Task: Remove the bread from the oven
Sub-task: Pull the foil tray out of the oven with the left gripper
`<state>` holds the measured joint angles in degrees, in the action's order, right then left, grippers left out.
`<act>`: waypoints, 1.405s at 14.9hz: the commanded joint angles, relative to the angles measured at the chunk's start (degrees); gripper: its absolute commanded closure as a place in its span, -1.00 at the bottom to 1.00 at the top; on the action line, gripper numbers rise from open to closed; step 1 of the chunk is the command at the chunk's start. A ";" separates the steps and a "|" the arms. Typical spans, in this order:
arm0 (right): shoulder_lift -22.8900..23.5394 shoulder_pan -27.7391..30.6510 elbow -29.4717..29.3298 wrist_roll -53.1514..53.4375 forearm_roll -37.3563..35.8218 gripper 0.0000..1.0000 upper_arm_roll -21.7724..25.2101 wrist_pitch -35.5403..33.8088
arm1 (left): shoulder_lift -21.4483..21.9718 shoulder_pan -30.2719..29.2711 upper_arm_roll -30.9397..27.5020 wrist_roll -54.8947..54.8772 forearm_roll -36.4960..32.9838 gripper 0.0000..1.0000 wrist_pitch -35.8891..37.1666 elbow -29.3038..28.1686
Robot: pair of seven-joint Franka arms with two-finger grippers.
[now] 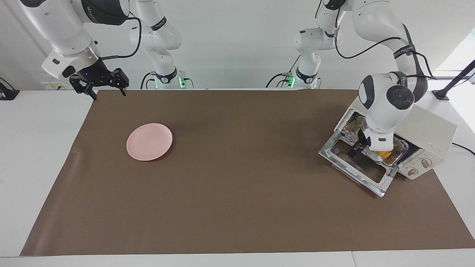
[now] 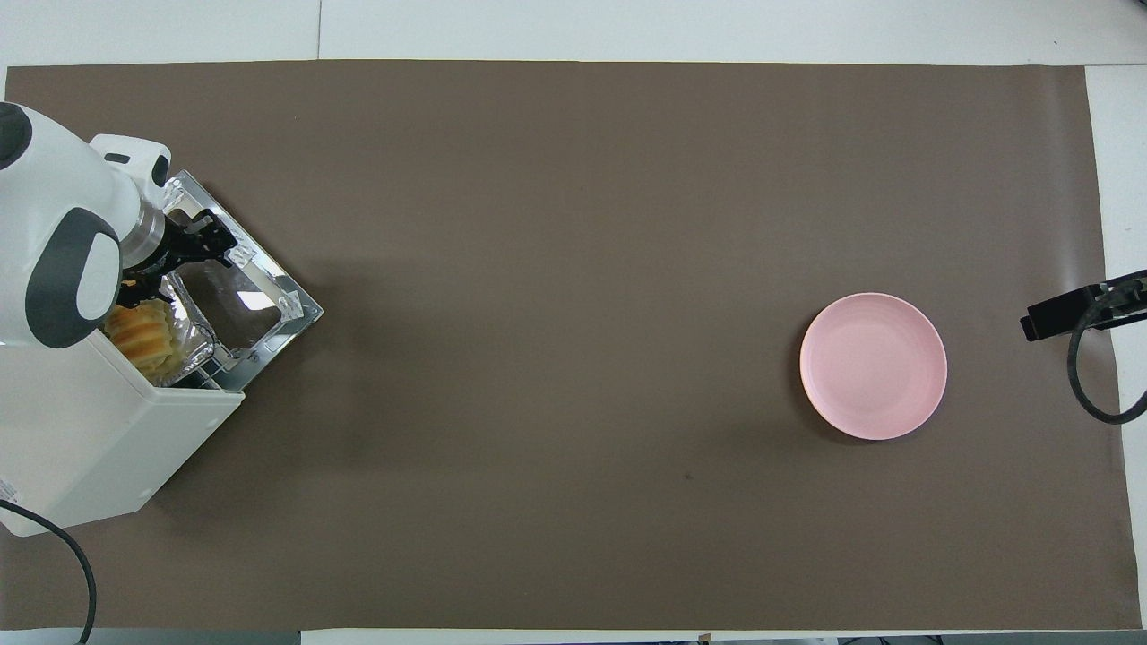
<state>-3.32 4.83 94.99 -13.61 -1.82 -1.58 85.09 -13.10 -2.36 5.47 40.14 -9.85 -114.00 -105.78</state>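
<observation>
The bread lies in a foil tray at the mouth of the oven, whose door is dropped open. It looks light, soft and easily crushed, best pinched gently across its middle. The left claw hangs over the tray's edge; it is mostly open, holding nothing yet, and whether it is closing cannot be told. The right claw waits spread open high over the middle of the tabletop's short edge.

Brown-matted table: oven, plate.
</observation>
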 commanded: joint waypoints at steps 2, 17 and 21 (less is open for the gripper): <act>-0.54 0.88 0.37 -1.15 -0.81 -1.00 -0.61 -0.63 | 2.64 -0.45 -0.46 0.56 -1.49 0.39 -1.76 -4.08; -0.54 0.88 0.37 -1.15 -0.81 -1.00 -0.61 -0.63 | -3.33 20.70 -0.02 -2.17 2.02 1.00 0.00 11.20; -0.45 0.97 0.37 -1.15 -0.81 -1.00 -0.61 -0.63 | -3.68 31.08 0.24 -3.22 2.12 1.00 -0.69 9.81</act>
<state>-3.32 4.83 94.99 -13.61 -1.82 -1.59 85.09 -16.07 25.10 6.67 38.49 -8.47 -114.16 -96.22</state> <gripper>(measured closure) 0.000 0.987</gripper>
